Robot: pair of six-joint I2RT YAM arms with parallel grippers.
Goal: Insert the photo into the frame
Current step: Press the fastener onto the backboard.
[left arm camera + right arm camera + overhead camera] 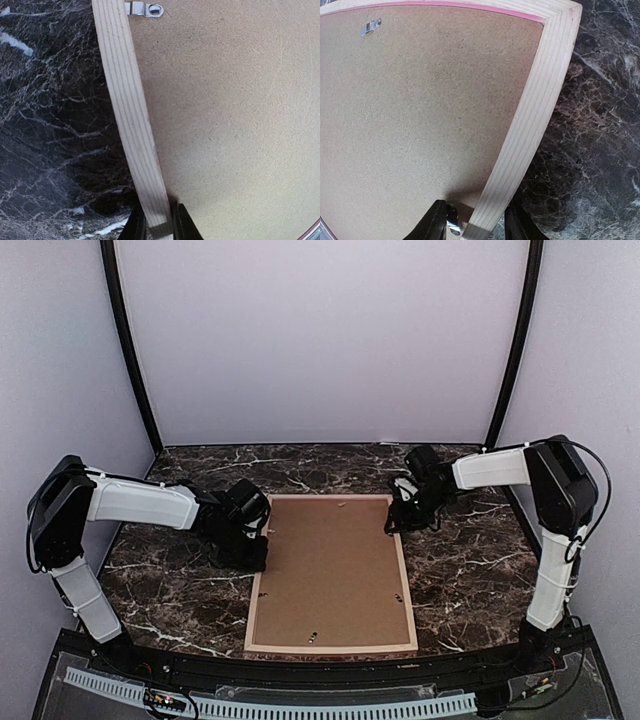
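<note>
The frame [330, 647] lay flat, back side up, in the middle of the dark marbled worktop [470, 570], its long sides running away from the arms. A plain brown backing board [330, 570] filled the opening, ringed by the pale wooden rails. Small metal tabs [313, 637] sat on the board near the rails.

The left claw [263, 543] was at the frame's left rail, about halfway along it. From the left wrist, its two dark fingers [136, 226] stood one on either side of that rail, pressed close against the wood, so the claw was narrow and pinching the frame. One metal tab [145, 9] showed further along the rail, lying on the board just inside it.

The right claw [393, 525] was at the right rail, close to the far right corner. From the right wrist, its fingers [434, 222] straddled the rail with the jaws parted wider than the wood. The inner finger stood off from the rail over the board, with a shiny tab [451, 223] in the gap between them. The outer finger sat over the worktop just beside the rail; whether it touched the wood could not be told from that angle. A thin pink edge [445, 4] ran along the far rail where it met the board.
</note>
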